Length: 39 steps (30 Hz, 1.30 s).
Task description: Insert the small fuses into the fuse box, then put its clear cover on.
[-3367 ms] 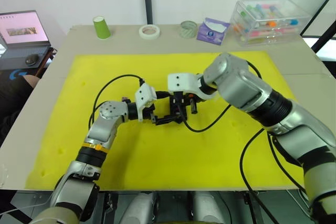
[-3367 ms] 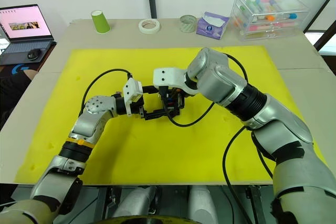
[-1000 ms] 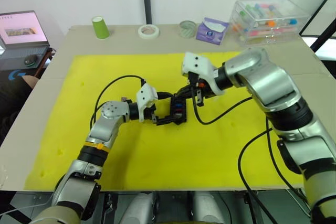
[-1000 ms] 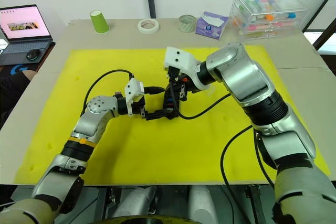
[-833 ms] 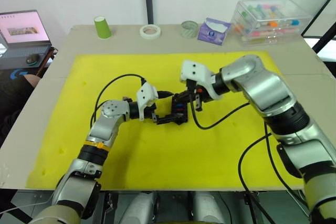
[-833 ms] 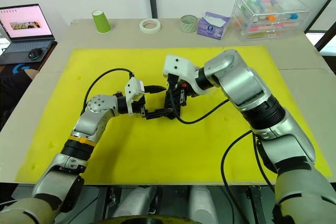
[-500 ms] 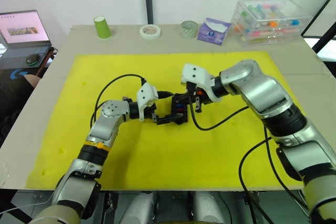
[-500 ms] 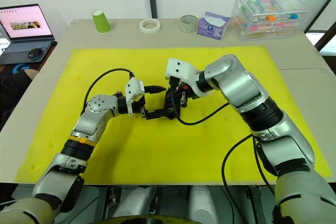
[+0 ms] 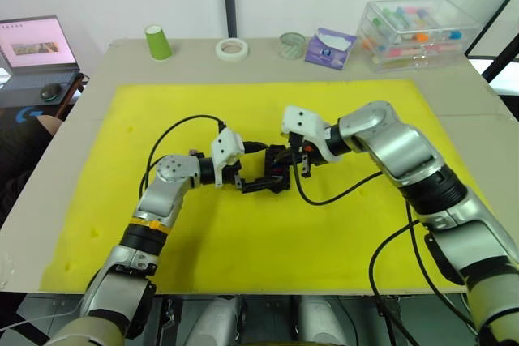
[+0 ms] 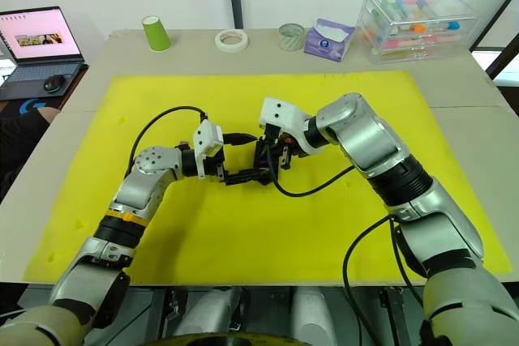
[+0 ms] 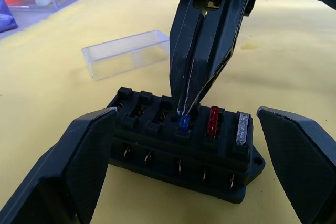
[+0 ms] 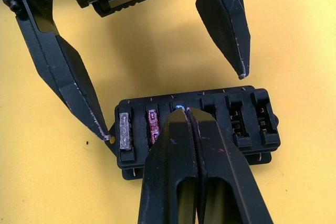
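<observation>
L gripper (image 11: 184,166) spread, R gripper (image 12: 195,129) prob. pinched

Grey table (image 9: 73,160) under yellow foam mat (image 9: 340,224); green cup (image 9: 157,42), tape rolls (image 9: 232,49), tissue pack (image 9: 328,46), clear bin (image 9: 418,30).

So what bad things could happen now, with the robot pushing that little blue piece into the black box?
The right gripper is shut on the blue fuse, which is only partly down in the fuse box. If it tilts, it might jam or bend.

The left gripper is open, with its fingers either side of the box, so a hard push could slide the box.

The clear cover lies just to the right of the box; a swinging arm could knock it away.
</observation>
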Available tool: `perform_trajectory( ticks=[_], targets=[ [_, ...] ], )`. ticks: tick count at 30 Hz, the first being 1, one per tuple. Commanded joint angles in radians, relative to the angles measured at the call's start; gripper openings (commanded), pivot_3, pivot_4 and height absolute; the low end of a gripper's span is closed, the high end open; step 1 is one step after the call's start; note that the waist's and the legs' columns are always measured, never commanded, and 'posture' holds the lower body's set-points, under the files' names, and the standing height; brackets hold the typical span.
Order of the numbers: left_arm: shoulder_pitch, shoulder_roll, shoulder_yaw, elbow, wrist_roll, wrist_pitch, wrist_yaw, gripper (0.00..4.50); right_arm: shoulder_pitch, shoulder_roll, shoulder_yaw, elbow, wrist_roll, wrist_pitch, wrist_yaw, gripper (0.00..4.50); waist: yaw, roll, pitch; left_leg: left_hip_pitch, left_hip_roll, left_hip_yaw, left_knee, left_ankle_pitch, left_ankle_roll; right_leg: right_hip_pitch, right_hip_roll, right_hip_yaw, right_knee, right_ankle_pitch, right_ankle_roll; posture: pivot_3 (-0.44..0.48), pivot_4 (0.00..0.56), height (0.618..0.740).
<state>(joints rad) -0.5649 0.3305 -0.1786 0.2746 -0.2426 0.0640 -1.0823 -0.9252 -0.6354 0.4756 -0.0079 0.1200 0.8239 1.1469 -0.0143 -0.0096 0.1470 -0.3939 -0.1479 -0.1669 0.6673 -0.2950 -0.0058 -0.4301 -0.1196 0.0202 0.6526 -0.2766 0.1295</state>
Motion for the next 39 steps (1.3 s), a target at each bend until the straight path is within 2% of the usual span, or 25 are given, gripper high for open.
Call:
perform_trajectory(
  ticks=[1, 14, 18, 25, 28, 29, 31, 33, 35, 36, 39],
  targets=[
    [-0.011, 0.005, 0.003, -0.028, -0.004, 0.003, -0.005, 4.5, 0.03, -0.017, 0.043, -0.012, -0.033, -0.004, 0.008, 0.01, 0.0, 0.0, 0.0, 0.0, 0.0, 0.0, 0.0, 0.0, 0.0, 0.0, 0.0, 0.0, 0.0, 0.0, 0.0, 0.0, 0.15, 0.74],
    [-0.008, 0.009, 0.003, -0.033, -0.003, 0.001, -0.007, 4.5, 0.038, -0.019, 0.035, 0.001, -0.057, -0.013, 0.006, 0.01, 0.002, -0.001, -0.001, 0.001, 0.0, 0.0, 0.0, 0.0, 0.0, 0.001, 0.0, 0.0, 0.0, 0.0, 0.0, 0.0, 0.15, 0.74],
    [0.004, 0.026, 0.012, -0.074, -0.021, 0.018, -0.02, 4.5, -0.002, 0.013, -0.043, -0.054, 0.017, 0.056, 0.002, 0.01, 0.001, -0.001, -0.001, 0.001, 0.0, 0.0, 0.0, 0.0, 0.0, 0.001, 0.0, 0.0, 0.0, 0.0, 0.0, 0.0, 0.15, 0.74],
    [0.012, 0.108, 0.065, -0.188, -0.093, 0.092, -0.061, 4.5, -0.047, 0.048, -0.23, -0.164, 0.169, 0.225, -0.05, 0.01, -0.001, 0.0, 0.0, 0.0, 0.0, 0.0, 0.0, 0.0, 0.0, 0.0, 0.0, 0.0, 0.0, 0.0, 0.0, 0.0, 0.15, 0.74],
    [0.031, 0.181, 0.109, -0.26, -0.136, 0.148, -0.082, 4.5, -0.004, 0.019, -0.292, -0.233, 0.151, 0.177, -0.126, 0.01, 0.0, 0.0, 0.0, 0.0, 0.0, 0.0, -0.001, 0.0, 0.0, 0.0, 0.0, 0.0, 0.0, 0.0, 0.0, 0.0, 0.15, 0.74],
    [0.04, 0.204, 0.123, -0.279, -0.15, 0.167, -0.087, 4.5, 0.018, -0.004, -0.291, -0.254, 0.138, 0.152, -0.137, 0.01, 0.001, 0.0, -0.001, 0.0, 0.0, 0.0, -0.001, 0.0, 0.0, 0.0, 0.0, 0.0, 0.0, 0.0, 0.0, 0.0, 0.15, 0.74],
    [0.058, 0.264, 0.151, -0.318, -0.174, 0.206, -0.104, 4.5, 0.078, -0.002, -0.384, -0.27, 0.192, 0.084, -0.141, 0.01, 0.001, -0.001, -0.001, 0.0, 0.0, -0.001, -0.001, 0.0, 0.0, 0.0, 0.0, 0.0, 0.0, 0.0, 0.0, 0.0, 0.15, 0.74],
    [0.076, 0.306, 0.175, -0.344, -0.196, 0.239, -0.109, 4.5, 0.116, -0.023, -0.422, -0.283, 0.21, 0.047, -0.141, 0.01, 0.001, 0.0, 0.0, 0.0, 0.0, 0.0, -0.001, 0.0, 0.0, 0.001, 0.0, 0.0, -0.001, 0.0, 0.0, 0.0, 0.15, 0.74],
    [0.114, 0.424, 0.271, -0.357, -0.23, 0.329, -0.115, 4.5, 0.174, -0.061, -0.583, -0.28, 0.295, 0.094, -0.133, 0.4, -0.001, 0.0, 0.0, 0.001, 0.0, 0.0, -0.001, 0.0, 0.0, 0.0, 0.0, 0.0, -0.001, 0.0, 0.0, 0.0, 0.15, 0.74],
    [0.135, 0.471, 0.32, -0.353, -0.236, 0.349, -0.109, 4.5, 0.235, -0.105, -0.627, -0.283, 0.286, 0.057, -0.125, 0.6, -0.001, 0.0, 0.0, 0.0, 0.0, 0.0, -0.002, 0.0, 0.0, 0.0, 0.0, 0.0, -0.001, 0.0, 0.0, 0.0, 0.15, 0.74],
    [0.186, 0.538, 0.389, -0.331, -0.242, 0.356, -0.093, 4.5, 0.375, -0.192, -0.668, -0.296, 0.251, -0.055, -0.117, 1.62, 0.003, 0.001, 0.001, 0.0, 0.001, -0.001, -0.003, 0.0, 0.0, 0.0, 0.001, 0.0, -0.001, 0.0, 0.0, 0.0, 0.15, 0.74]
  ],
)
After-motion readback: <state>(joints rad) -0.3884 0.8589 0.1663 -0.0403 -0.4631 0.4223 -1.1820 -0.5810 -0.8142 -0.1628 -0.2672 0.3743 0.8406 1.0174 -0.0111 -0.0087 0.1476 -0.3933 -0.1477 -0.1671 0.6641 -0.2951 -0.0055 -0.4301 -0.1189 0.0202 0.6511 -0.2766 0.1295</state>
